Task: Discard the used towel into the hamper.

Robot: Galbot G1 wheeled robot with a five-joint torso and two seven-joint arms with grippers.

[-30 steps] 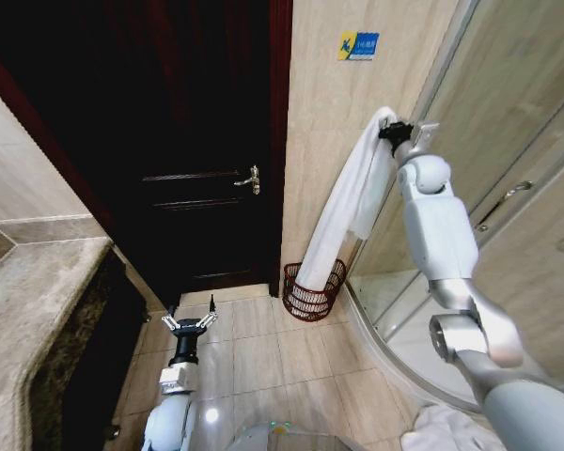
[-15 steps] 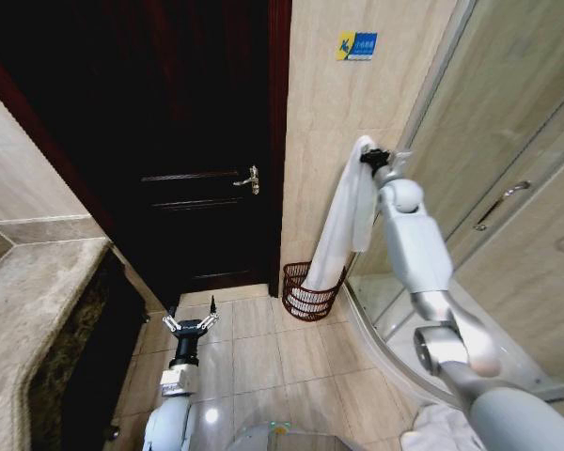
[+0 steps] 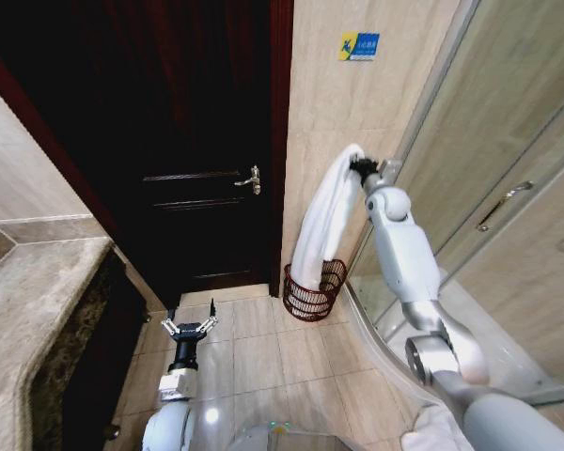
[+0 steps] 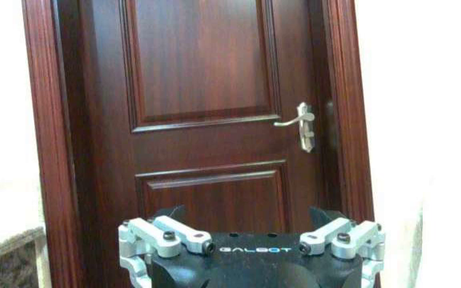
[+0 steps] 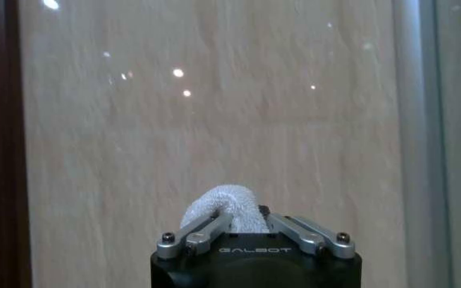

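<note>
While the left gripper (image 3: 189,329) was held level at about counter height, spread wide and idle, the right gripper (image 3: 361,169), pinching the towel (image 3: 324,221) by its top, had sunk and drifted left, so its tail now draped into the hamper (image 3: 314,291), apparently ready for release.

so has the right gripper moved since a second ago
Yes. The right gripper, shut on the towel, came down and leftward, away from the blue wall sign, toward the hamper.

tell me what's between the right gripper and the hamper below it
The white towel. In the head view it hangs from the right gripper, shut on its top, down the wall, and its lower end dips into the hamper. Nothing else sits between them.
</note>
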